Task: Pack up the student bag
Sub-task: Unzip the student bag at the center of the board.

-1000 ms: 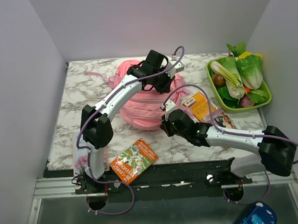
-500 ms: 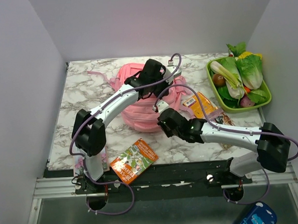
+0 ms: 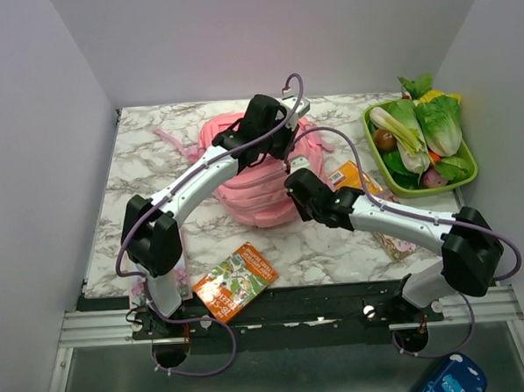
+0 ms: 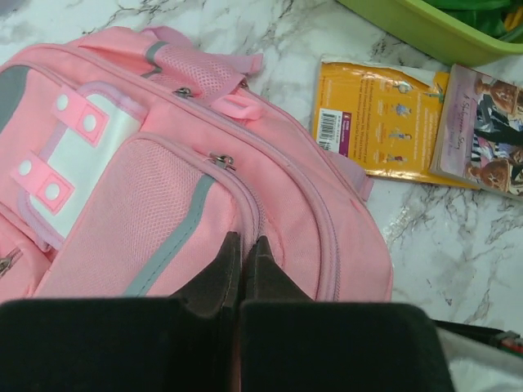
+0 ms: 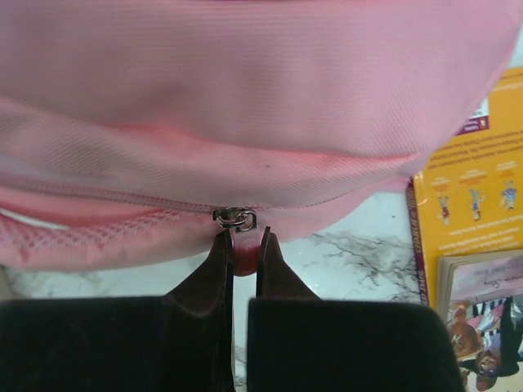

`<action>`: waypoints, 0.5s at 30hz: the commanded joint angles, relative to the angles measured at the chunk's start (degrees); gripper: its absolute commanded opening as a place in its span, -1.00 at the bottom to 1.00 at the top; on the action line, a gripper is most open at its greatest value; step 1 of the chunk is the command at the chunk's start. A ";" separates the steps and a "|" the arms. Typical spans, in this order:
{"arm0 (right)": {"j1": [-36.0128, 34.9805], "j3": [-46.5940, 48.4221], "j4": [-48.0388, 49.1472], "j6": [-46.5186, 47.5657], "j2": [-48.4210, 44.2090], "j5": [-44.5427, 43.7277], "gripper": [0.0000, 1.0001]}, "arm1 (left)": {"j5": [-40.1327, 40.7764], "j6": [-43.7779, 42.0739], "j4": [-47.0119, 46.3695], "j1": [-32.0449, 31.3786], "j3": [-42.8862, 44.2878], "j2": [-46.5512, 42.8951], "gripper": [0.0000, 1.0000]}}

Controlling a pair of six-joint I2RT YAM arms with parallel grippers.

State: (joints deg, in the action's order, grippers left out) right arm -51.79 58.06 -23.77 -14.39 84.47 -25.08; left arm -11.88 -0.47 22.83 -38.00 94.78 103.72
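The student bag (image 3: 253, 195), a big pink backpack with grey-green trim and a white flap patch, lies in the middle of the marble table. It also shows in the left wrist view (image 4: 163, 180) and fills the top of the right wrist view (image 5: 261, 98). My left gripper (image 3: 276, 153) is over the bag's top, and in its own view (image 4: 243, 247) the jaws are pressed together on a fold of the pink fabric. My right gripper (image 3: 291, 177) is at the bag's right side, and in its own view (image 5: 243, 245) it is shut on a red-pink zip pull (image 5: 243, 255) under the metal slider ring (image 5: 235, 218).
A green tray (image 3: 429, 190) of vegetables stands at the back right. A yellow book (image 3: 349, 181) and a purple picture book (image 4: 482, 131) lie right of the bag. An orange-green book (image 3: 236, 281) lies at the front edge. A small pink item (image 3: 143, 277) sits by the left arm's base.
My left gripper has barely moved, but the bag has shifted and bunched up. My right gripper has moved up and back to the bag's right side.
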 commanded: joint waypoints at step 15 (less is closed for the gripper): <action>4.24 -6.99 14.45 -2.39 6.41 -3.31 -0.99 | -7.79 -5.84 13.10 7.22 2.23 -2.12 0.64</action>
State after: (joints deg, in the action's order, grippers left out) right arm -47.88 53.74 -16.53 -14.61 89.62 -27.18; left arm -12.58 0.58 28.45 -34.81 94.00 103.59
